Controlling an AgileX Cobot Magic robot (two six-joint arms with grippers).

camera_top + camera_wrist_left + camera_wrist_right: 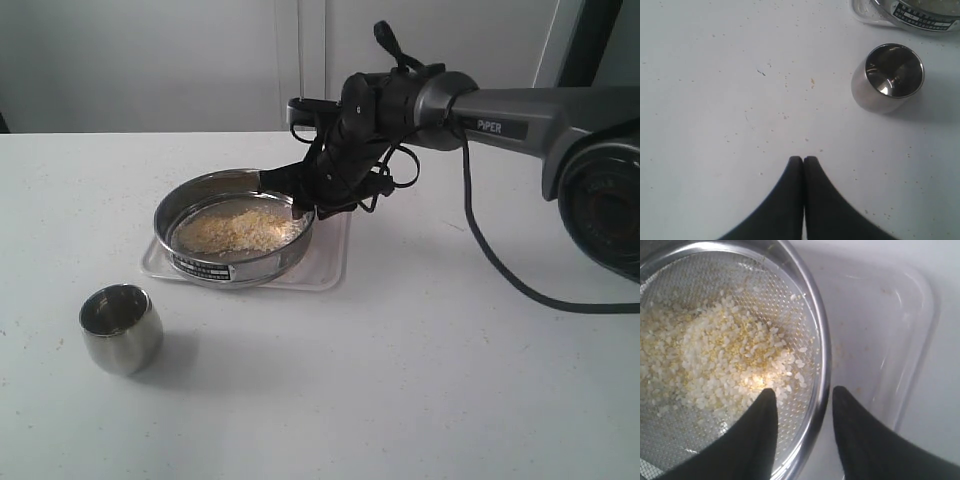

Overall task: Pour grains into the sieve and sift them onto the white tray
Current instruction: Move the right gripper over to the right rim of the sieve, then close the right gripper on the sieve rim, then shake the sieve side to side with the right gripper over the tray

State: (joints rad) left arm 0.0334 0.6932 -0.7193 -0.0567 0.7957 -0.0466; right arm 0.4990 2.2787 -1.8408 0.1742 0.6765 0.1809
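White table [400,380], white tray [330,255] on it beneath the sieve [262,266], sieve holding a spread heap of grains [238,230], empty steel cup [121,328] upright nearby, right gripper [804,391] parted astride the sieve's rim, left gripper [803,159] closed over bare table.

Looks like a robotics lab bench to me: bare white desk [400,390], plain pale wall [150,60], cabled PiPER arm [520,115].
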